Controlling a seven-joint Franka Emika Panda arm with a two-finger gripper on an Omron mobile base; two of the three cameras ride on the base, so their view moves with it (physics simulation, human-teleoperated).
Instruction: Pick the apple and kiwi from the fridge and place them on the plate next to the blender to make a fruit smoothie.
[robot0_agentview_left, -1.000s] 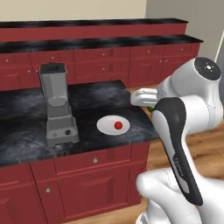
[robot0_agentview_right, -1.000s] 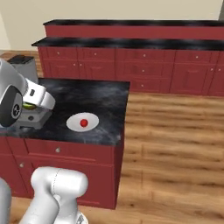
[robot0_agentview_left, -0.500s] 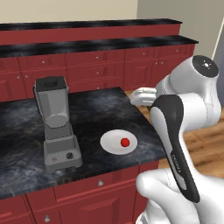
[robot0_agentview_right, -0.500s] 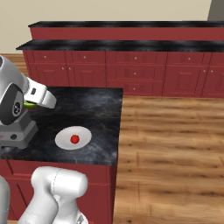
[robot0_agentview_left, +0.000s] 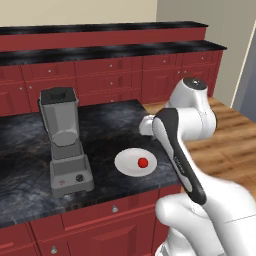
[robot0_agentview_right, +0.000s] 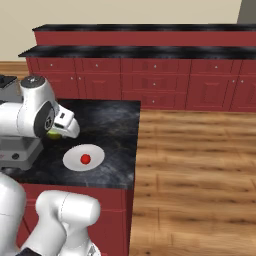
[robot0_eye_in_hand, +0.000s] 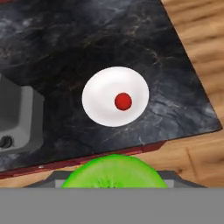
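The gripper (robot0_agentview_right: 56, 133) is seen closed around one kiwi (robot0_eye_in_hand: 114, 171), held above the dark marbled table (robot0_eye_in_hand: 78, 43). In the hand view the kiwi's bright green cut face is turned toward the camera at the bottom of the picture, and the grey fingers are partly seen on either side of it; in the right base view only a small yellow-green edge is seen under the white hand. Its long axis cannot be told. Below lies one white plate (robot0_agentview_left: 125, 162), with one red apple (robot0_agentview_left: 143, 162) resting on it — slightly off centre, toward the table's edge. One grey blender (robot0_agentview_left: 64, 142) stands just beside the plate; its whole jug and black lid are shown in the left base view, while only a corner of its base is caught in the hand view.
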